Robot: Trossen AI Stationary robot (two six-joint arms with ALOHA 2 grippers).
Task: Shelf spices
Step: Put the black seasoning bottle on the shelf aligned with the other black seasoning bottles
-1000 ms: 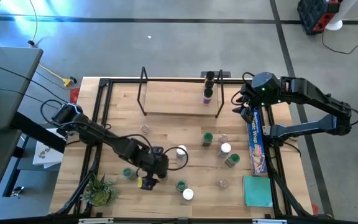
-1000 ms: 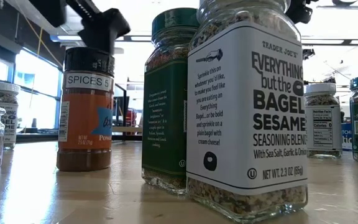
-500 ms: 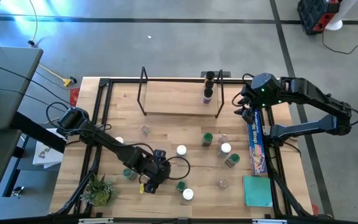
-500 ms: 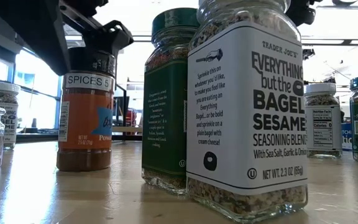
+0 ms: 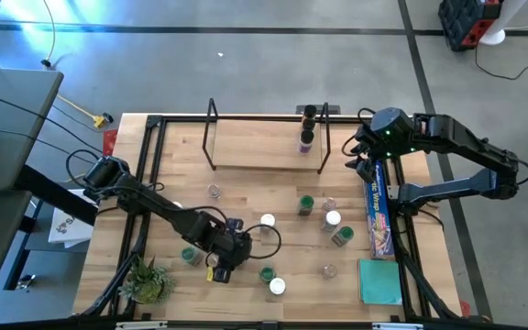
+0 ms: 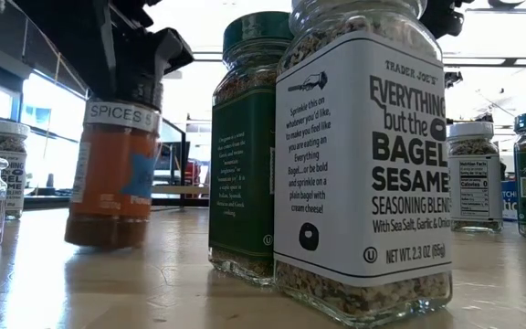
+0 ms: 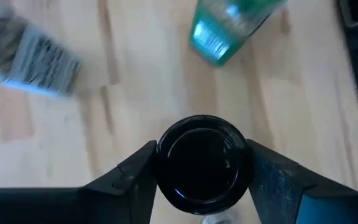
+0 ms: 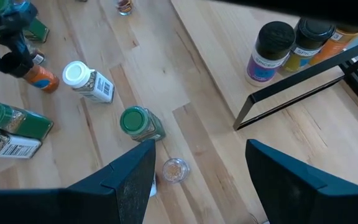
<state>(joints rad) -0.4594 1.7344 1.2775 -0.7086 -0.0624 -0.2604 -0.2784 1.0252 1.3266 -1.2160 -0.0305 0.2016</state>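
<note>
My left gripper (image 5: pixel 229 249) is shut on an orange spice jar with a black lid (image 6: pixel 117 174) near the table's front left. My right gripper (image 5: pixel 360 154) hangs open, with nothing between its fingers, above the right end of the shelf (image 5: pixel 264 156), a pale board with black wire end frames. Three dark-lidded jars (image 5: pixel 308 137) stand on the board's right end. Several loose jars stand on the table: green lids (image 5: pixel 306 203), white lids (image 5: pixel 268 222) and clear ones (image 5: pixel 214 191). In the low view a bagel-seasoning jar (image 6: pixel 363 155) and a green-labelled jar (image 6: pixel 245 146) fill the foreground. My left gripper pinches the jar's round black lid (image 7: pixel 204 163) between its two fingers (image 7: pixel 135 180), one on each side of the rim. The fingers come from above, slanting down. The jar hangs tilted below them; I cannot tell whether its base (image 6: pixel 99 239) is clear of the table.
A long blue plastic-wrap box (image 5: pixel 377 211) lies along the right side, with a green pad (image 5: pixel 379 280) in front of it. A small spiky plant (image 5: pixel 149 280) stands at the front left corner. A black tube frame (image 5: pixel 149 165) edges the table.
My left gripper has come down around the black lid and shut on it. The orange jar, upright before, now leans, and its lower part has shifted sideways on the spot.
</note>
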